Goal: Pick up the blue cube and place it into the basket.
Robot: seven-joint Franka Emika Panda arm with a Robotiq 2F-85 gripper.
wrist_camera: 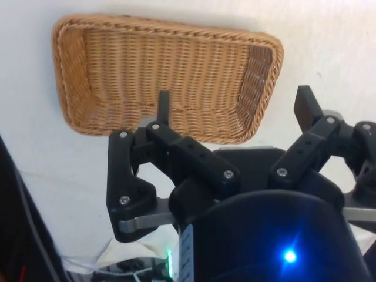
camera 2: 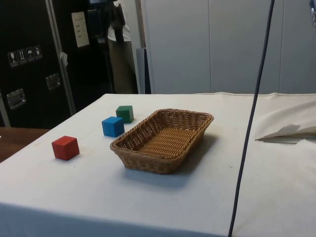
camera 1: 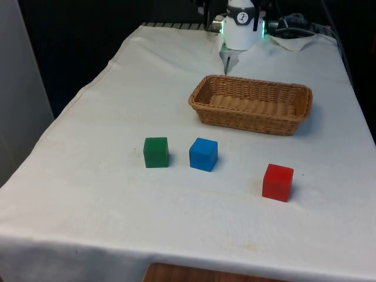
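At the near edge of the desk [camera 1: 76, 194], under a white cloth, three cubes sit in a loose row. The red cube [camera 1: 277, 182] is nearest, toward the front view's right and well apart from the others. The blue cube [camera 1: 203, 154] sits in the middle of the row, free on the cloth, with the green cube [camera 1: 155, 152] just beside it on the front view's left, a narrow gap between them. Beyond the row lies the wicker basket [camera 1: 292, 126], shallow and with nothing in it. Farthest off, past the basket's far rim, the claw [wrist_camera: 234, 106] hangs above the desk with its fingers spread apart and nothing between them.

The task has not started, and the claw must cross over the basket to reach the blue cube. The main risk is the green neighbour: if the claw comes down with its fingers lined up along the row, one finger could land on or nudge the green cube. A low pass could also clip the basket's rim and shift it. A grip too near the cube's edge might let it twist or slip during the carry.
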